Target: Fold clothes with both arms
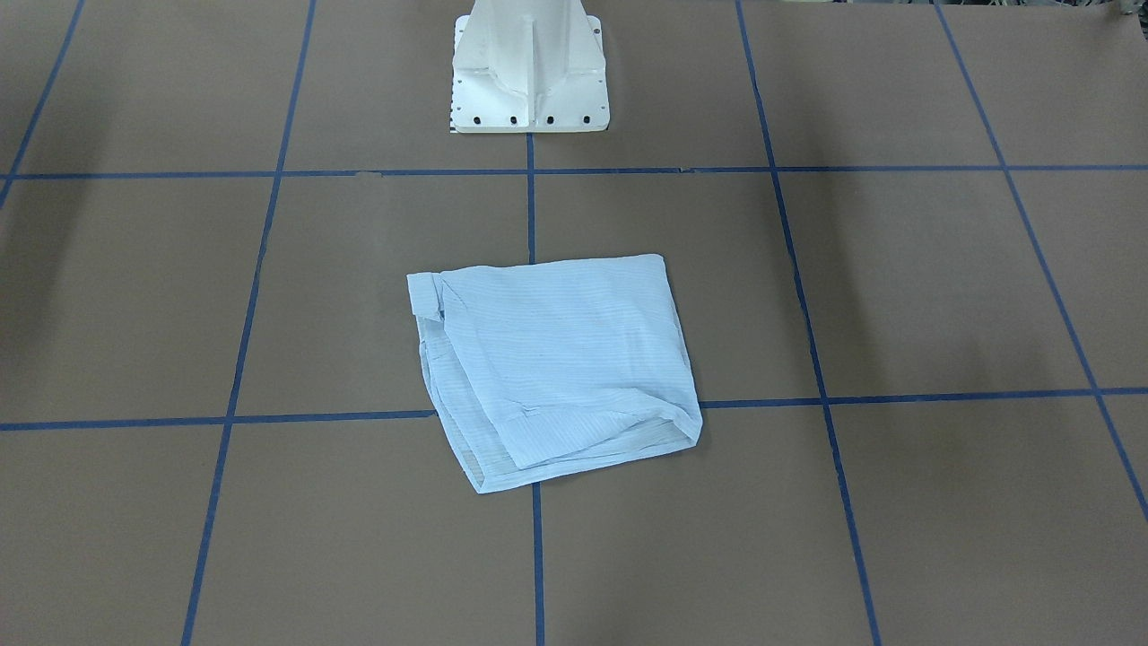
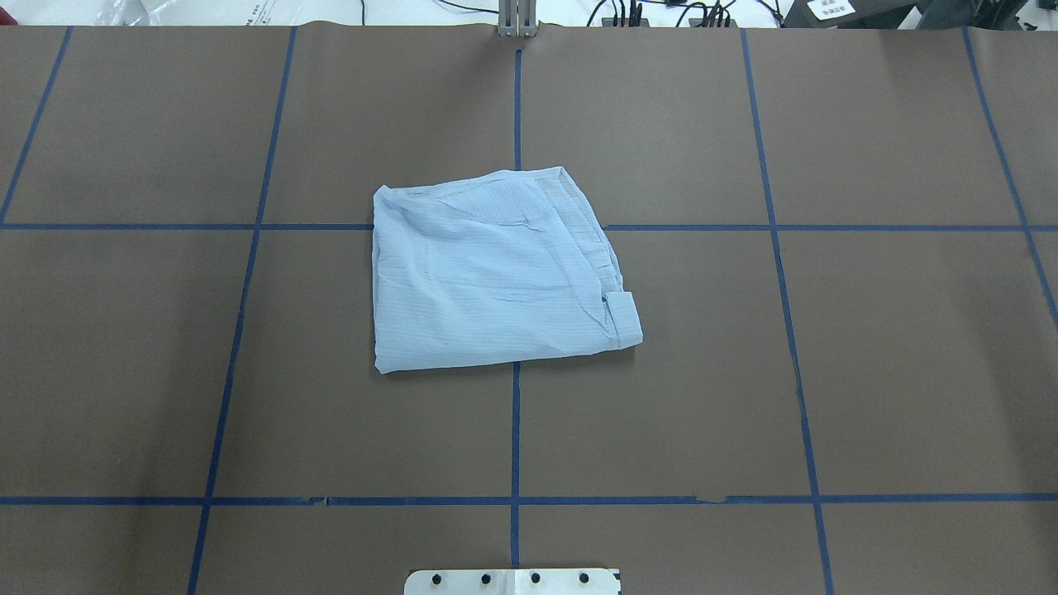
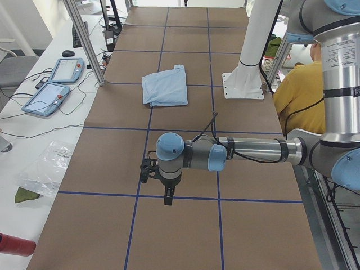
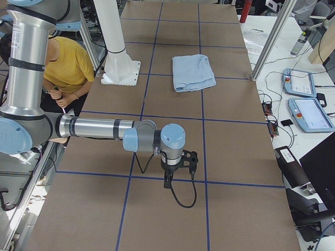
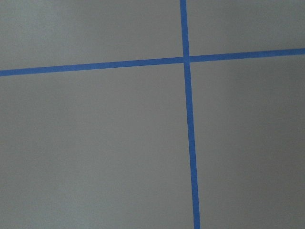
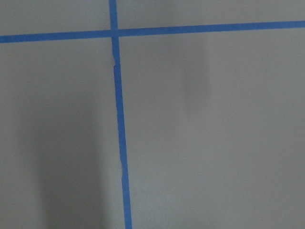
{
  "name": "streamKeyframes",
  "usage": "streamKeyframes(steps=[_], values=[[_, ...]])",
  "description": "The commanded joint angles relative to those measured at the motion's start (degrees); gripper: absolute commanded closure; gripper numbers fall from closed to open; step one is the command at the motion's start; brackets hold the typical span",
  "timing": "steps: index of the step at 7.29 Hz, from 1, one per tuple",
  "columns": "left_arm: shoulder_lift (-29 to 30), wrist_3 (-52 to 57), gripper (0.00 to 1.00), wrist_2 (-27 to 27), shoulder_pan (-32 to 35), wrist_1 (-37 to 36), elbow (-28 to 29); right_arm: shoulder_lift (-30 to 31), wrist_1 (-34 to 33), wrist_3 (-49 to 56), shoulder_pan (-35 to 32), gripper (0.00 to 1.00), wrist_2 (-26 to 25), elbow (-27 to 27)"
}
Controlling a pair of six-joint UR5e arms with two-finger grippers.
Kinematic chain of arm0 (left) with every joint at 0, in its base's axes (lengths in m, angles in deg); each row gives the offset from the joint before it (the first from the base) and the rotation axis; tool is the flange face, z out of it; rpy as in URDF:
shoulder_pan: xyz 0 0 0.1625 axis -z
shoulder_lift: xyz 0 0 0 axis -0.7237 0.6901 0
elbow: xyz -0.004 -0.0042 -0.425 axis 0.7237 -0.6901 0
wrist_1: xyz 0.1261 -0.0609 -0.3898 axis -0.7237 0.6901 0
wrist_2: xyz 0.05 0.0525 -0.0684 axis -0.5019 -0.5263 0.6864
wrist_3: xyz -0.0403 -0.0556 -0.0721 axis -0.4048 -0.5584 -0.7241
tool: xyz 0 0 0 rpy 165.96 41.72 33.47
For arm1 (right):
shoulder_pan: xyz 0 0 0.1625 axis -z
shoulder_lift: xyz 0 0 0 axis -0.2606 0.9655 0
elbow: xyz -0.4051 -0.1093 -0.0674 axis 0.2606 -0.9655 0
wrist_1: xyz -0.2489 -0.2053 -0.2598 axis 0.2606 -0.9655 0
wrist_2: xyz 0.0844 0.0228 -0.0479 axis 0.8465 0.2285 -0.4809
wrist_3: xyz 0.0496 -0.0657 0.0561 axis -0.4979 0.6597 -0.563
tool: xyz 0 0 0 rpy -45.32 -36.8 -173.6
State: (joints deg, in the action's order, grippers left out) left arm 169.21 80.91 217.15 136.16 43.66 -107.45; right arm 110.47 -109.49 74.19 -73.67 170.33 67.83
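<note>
The clothes are one light-blue striped shirt [image 1: 556, 359], folded into a rough square and lying flat near the table's middle [image 2: 488, 273] [image 3: 165, 86] [image 4: 192, 72]. No arm touches it. My left gripper [image 3: 167, 197] hangs pointing down over a blue tape line, far from the shirt toward the table's left end. My right gripper [image 4: 167, 180] hangs the same way toward the right end. Both show only in the side views, so I cannot tell whether they are open or shut. The wrist views hold only brown table and blue tape.
The white pedestal base [image 1: 529, 72] [image 2: 512, 581] stands at the robot's edge of the table. A person in a yellow top [image 3: 301, 95] [image 4: 68, 68] sits behind it. Teach pendants [image 3: 56, 84] [image 4: 306, 99] and cables lie on the white side bench.
</note>
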Motion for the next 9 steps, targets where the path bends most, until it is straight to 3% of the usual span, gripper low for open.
streamKeyframes(steps=[1, 9], values=[[-0.01, 0.08, 0.0, 0.0, -0.06, 0.14, 0.98, 0.0, -0.11, -0.17, 0.0, 0.0, 0.13, -0.08], [0.7, 0.25, 0.0, 0.09, -0.06, 2.5, 0.02, 0.0, -0.03, 0.45, 0.0, 0.0, 0.13, 0.36]])
